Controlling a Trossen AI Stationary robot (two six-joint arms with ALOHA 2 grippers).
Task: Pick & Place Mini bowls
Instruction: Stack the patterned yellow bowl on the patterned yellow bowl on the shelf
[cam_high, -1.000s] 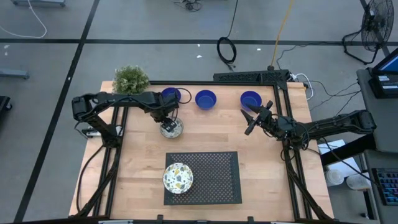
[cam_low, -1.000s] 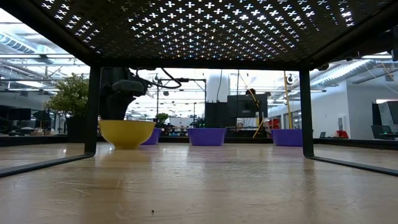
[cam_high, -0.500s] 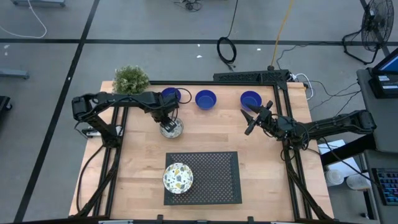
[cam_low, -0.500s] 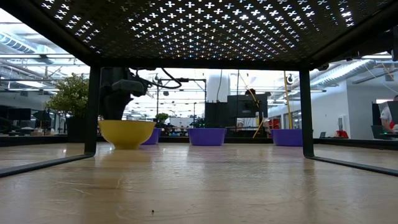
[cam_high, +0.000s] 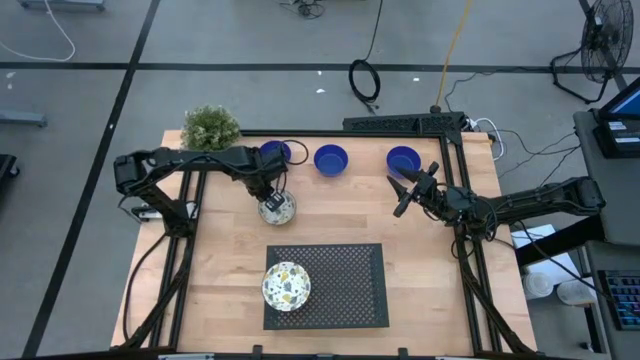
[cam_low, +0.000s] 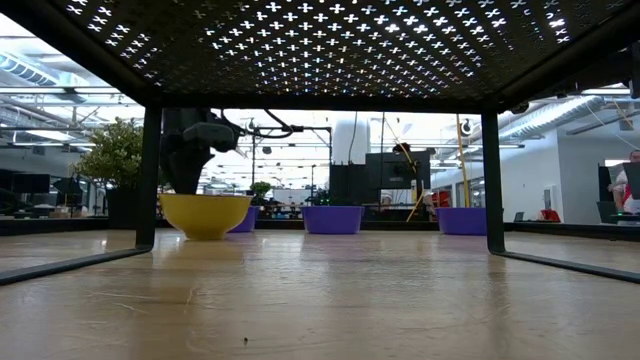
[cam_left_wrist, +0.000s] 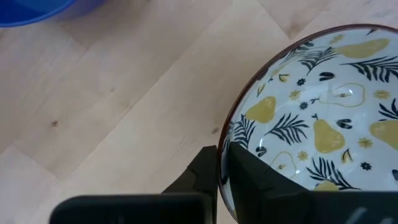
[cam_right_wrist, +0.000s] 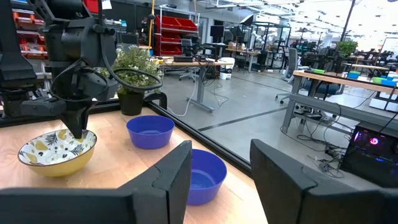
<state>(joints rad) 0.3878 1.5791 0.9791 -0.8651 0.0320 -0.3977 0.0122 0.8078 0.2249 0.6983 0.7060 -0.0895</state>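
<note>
The left pincer (cam_high: 271, 199) is pinching the rim of a patterned bowl (cam_high: 277, 208) resting on the counter (cam_high: 440, 280) in front of the plant (cam_high: 210, 127), one finger (cam_left_wrist: 249, 180) inside and one outside. The bowl, glazed and stiff, is probably slippery and chippable, so this thin rim is likely the only hold. Three blue bowls (cam_high: 331, 159) are lining the far edge; a second patterned bowl (cam_high: 286, 286) is sitting on the black mesh rack (cam_high: 345, 285). The right pincer (cam_high: 403, 196) is waiting near the rightmost blue bowl, fingers apart and empty.
</note>
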